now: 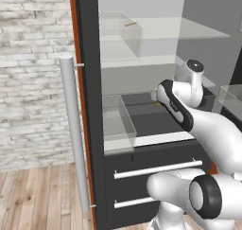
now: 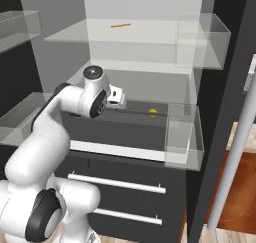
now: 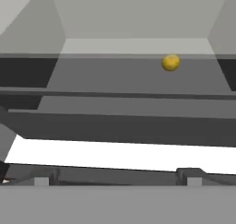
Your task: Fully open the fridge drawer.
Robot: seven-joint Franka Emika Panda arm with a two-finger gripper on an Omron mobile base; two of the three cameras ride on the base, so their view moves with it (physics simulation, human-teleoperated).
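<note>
Left base view: the white arm reaches into the open fridge, wrist bent down toward the wide, shallow dark grey fridge drawer (image 1: 151, 111), which lies just beyond and below the gripper. The arm's own wrist hides the gripper here, so I cannot tell whether it is released or clenched. One clear see-through bin (image 1: 118, 125) sits left of the gripper at drawer level, and a second clear bin (image 1: 124, 35) higher up. Below the gripper are two dark front panels, each with one long silver bar handle (image 1: 156, 169).

Right base view: gripper (image 2: 120, 99) sits at the drawer's near edge, just above its flat dark surface (image 2: 125, 127). Fingers too small to read, state still unclear. One small round yellow ball (image 2: 152, 113) lies right of the gripper, apart from it. Two clear bins on this side too, one level with the gripper (image 2: 182, 134), one above (image 2: 202, 39). One thin orange stick (image 2: 120, 24) lies on the upper glass shelf.

Hand view: the drawer's dark front lip (image 3: 120, 128) runs across just ahead, the white shelf edge (image 3: 120, 155) nearer, the yellow ball (image 3: 171, 62) beyond.

Judgement: the drawer looks barely out. To do this well, hook the front lip squarely near its middle, then pull straight back along the rails, level, so it does not bind.
</note>
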